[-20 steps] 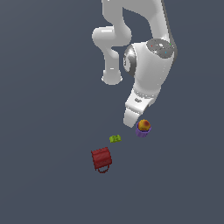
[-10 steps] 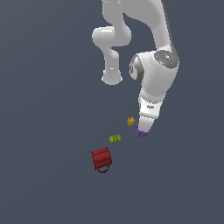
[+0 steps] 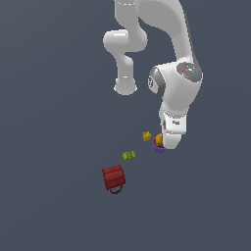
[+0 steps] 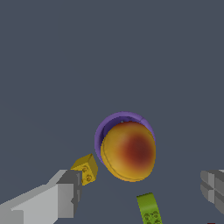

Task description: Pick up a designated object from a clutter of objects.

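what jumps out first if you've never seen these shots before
In the wrist view, the round yellow-orange fruit with its dark red blush fills the middle, a purple cup showing as a rim right behind it, and the open pincer has a finger on either side. In the exterior view, the big white arm towers over the small items, with a red handbag lying apart, nearer the camera.

I see a plain dark grey floor (image 3: 54,122) carrying everything. Low in the exterior frame, left of centre, a red handbag (image 3: 114,177) lies with its handle toward the bottom edge. Up and right of it sits a green block (image 3: 129,155), then a yellow piece (image 3: 146,136). Just right of that a purple cup (image 3: 158,148) stands on the floor, the fruit (image 3: 159,139) right against it.
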Available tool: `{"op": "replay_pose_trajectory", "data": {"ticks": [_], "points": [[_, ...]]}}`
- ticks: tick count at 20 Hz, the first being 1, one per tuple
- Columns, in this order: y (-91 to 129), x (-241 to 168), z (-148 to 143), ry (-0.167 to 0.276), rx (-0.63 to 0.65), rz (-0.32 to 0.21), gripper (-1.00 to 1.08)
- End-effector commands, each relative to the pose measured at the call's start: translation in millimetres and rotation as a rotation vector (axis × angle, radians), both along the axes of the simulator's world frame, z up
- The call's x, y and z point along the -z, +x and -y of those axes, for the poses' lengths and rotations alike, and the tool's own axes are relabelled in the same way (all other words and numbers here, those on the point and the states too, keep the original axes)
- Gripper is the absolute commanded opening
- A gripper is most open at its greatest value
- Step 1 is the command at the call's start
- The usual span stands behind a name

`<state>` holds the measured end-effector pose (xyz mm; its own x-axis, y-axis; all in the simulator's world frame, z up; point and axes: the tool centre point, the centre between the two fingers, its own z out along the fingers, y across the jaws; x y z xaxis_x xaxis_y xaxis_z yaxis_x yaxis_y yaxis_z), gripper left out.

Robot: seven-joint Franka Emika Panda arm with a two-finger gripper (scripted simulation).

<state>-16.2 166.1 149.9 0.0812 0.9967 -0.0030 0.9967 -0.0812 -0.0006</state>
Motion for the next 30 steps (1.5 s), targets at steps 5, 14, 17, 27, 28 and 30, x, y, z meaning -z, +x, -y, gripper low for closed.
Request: {"op": "replay_pose_trajectory", "data": {"ticks": [5, 14, 17, 27, 28, 30], "points": [[-1, 4, -4, 0.003, -0.039, 0.001, 1.0], [-2, 24, -4, 0.003, -0.037, 0.0, 1.0], [-3, 39, -4, 0.004, -0.038, 0.0, 1.0], [-2, 54, -4, 0.003, -0.04, 0.001, -1.0], [-2, 54, -4, 0.003, -0.04, 0.001, -1.0], [-2, 54, -4, 0.003, -0.04, 0.001, -1.0]]}}
